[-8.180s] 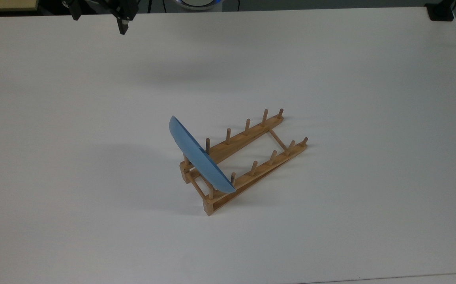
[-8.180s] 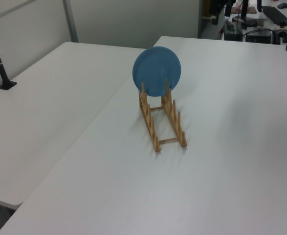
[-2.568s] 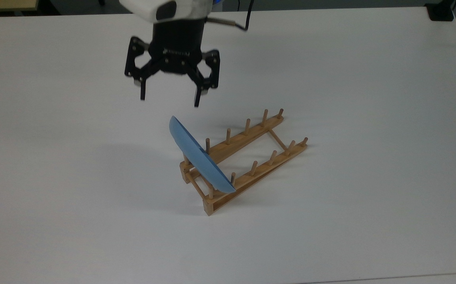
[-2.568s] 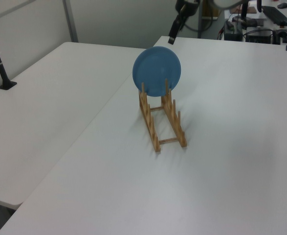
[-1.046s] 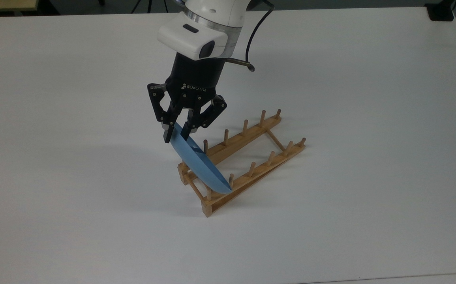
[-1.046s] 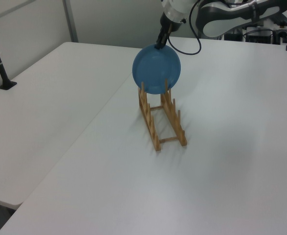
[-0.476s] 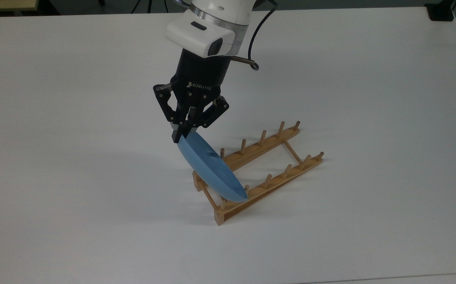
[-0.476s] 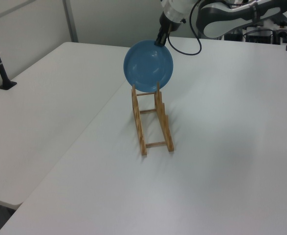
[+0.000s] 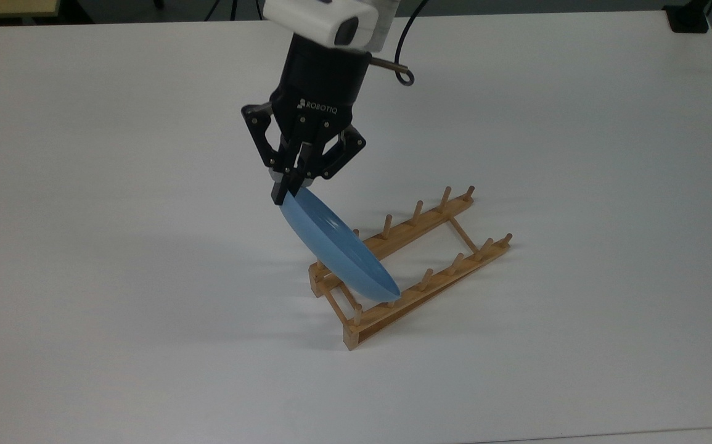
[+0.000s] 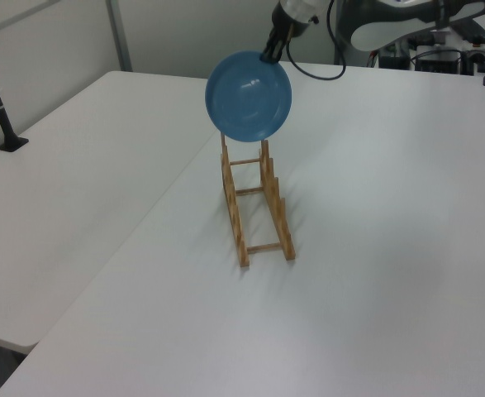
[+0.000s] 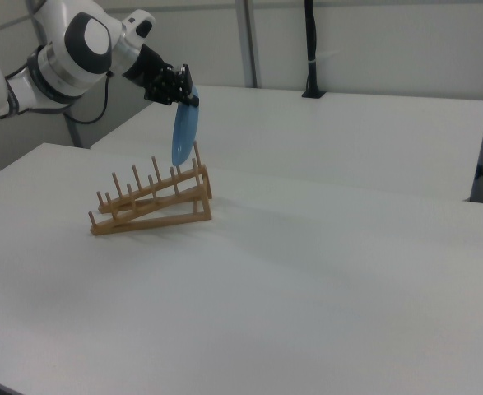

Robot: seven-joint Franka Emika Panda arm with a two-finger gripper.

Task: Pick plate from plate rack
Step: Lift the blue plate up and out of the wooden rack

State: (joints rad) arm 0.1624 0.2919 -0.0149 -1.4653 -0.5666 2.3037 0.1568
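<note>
One plate (image 9: 337, 250), light blue. One wooden rack (image 9: 420, 271) with two rails; the top view shows six pegs on the far rail, and some pegs on the near rail are hidden behind the plate. One end effector (image 9: 289, 188). Two white worktops (image 10: 374, 248) side by side in the left view.

A white table (image 9: 577, 123) joins a second white table (image 10: 68, 190) along a seam, with a black post (image 11: 310, 49) clamped upright at a far edge and a grey partition wall (image 10: 192, 33) behind.
</note>
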